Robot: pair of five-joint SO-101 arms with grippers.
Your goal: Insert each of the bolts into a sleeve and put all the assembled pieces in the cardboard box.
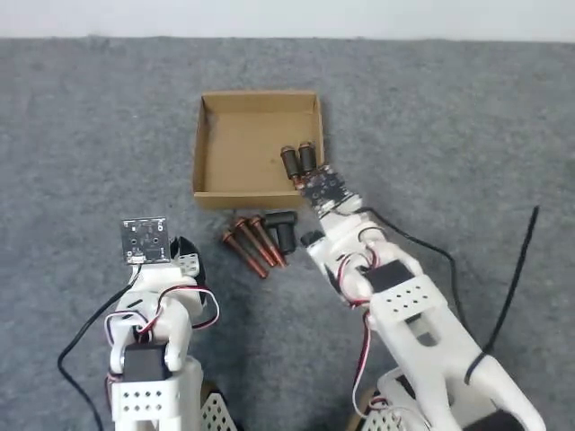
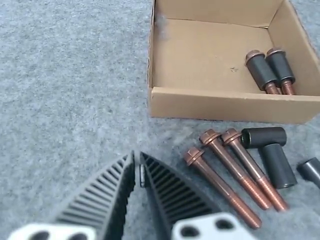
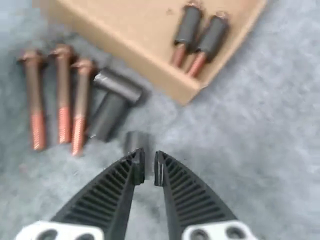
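Left hand point(image 1: 185, 255) sits at 7 o'clock of cardboard box point(image 1: 198, 144); two assembled pieces point(image 1: 298, 162) inside, 4 o'clock corner. Left wrist view: jaws closed, empty; three bolts point(image 2: 237, 170) nearby. Right wrist view: right hand point(image 3: 148, 162) slightly parted, empty; sleeve point(image 3: 136, 141) just ahead

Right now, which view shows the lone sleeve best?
Right wrist view: the lone sleeve lies just ahead of the right hand, nearly whole. Left wrist view cuts it at the frame edge; high view shows a bit beside the right arm.
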